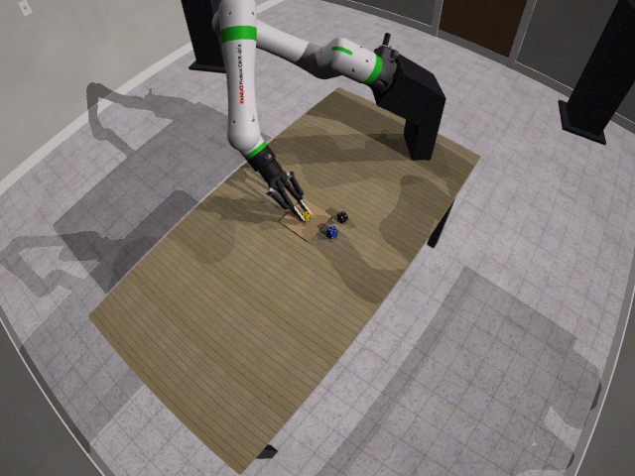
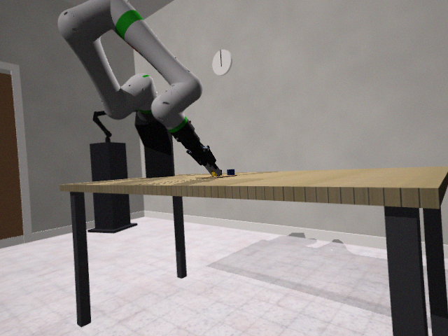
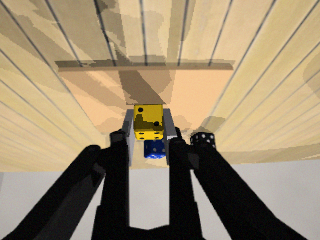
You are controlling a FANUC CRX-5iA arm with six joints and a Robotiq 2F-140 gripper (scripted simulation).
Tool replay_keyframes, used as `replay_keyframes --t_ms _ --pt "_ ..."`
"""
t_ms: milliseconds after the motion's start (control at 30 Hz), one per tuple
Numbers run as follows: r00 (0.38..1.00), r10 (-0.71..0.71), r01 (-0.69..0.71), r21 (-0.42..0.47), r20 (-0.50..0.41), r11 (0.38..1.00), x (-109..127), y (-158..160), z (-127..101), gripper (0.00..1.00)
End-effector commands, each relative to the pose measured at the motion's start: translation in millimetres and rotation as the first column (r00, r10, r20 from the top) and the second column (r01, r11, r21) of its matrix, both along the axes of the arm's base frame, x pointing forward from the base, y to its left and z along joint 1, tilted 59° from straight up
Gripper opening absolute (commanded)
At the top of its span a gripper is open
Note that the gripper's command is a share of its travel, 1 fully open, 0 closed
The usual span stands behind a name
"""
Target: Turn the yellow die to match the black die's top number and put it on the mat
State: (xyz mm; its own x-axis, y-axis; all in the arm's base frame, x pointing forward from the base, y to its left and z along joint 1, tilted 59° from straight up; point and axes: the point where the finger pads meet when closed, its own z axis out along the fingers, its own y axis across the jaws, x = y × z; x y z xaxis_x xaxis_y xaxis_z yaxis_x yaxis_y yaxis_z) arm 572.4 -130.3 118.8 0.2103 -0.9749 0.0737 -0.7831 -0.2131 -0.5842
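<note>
Your gripper [image 1: 307, 216] [image 2: 215, 174] [image 3: 148, 120] is closed around the yellow die [image 1: 307, 216] [image 2: 213, 173] [image 3: 149, 121], with one finger on each side of it. In the wrist view, you see the die near the middle of the frame, between the pale pads [image 3: 169, 121] at the ends of the dark fingers. The face turned most toward you there carries two pips, and a narrower face below it shows four; you cannot tell from this slanted view whether the die sits flat.

In the top view, the hand reaches down from the upper left of the frame, and the yellow die lies at its tips, over the tan mat [image 1: 308, 233] [image 3: 192, 90] near the centre. The exterior view puts the die low, close to the table [image 1: 230, 332] [image 2: 289, 180] [image 3: 35, 65], but you cannot tell whether its underside touches the mat.

The blue die [image 1: 331, 232] [image 2: 230, 171] [image 3: 154, 149] rests on the table just beside the mat, to the lower right of your hand in the top view. The black die [image 1: 341, 216] [image 3: 202, 139] is right of the fingers in that view, also off the mat and near the blue one.
</note>
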Motion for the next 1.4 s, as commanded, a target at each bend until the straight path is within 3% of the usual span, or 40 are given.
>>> replay_keyframes --t_ms 0,933,1367 --pt "1.000 0.000 0.000 0.000 0.000 1.000 0.1 0.2 0.1 0.16" --pt "1.000 0.000 0.000 0.000 0.000 1.000 0.1 0.2 0.1 0.16" --pt "1.000 0.000 0.000 0.000 0.000 1.000 0.1 0.2 0.1 0.26"
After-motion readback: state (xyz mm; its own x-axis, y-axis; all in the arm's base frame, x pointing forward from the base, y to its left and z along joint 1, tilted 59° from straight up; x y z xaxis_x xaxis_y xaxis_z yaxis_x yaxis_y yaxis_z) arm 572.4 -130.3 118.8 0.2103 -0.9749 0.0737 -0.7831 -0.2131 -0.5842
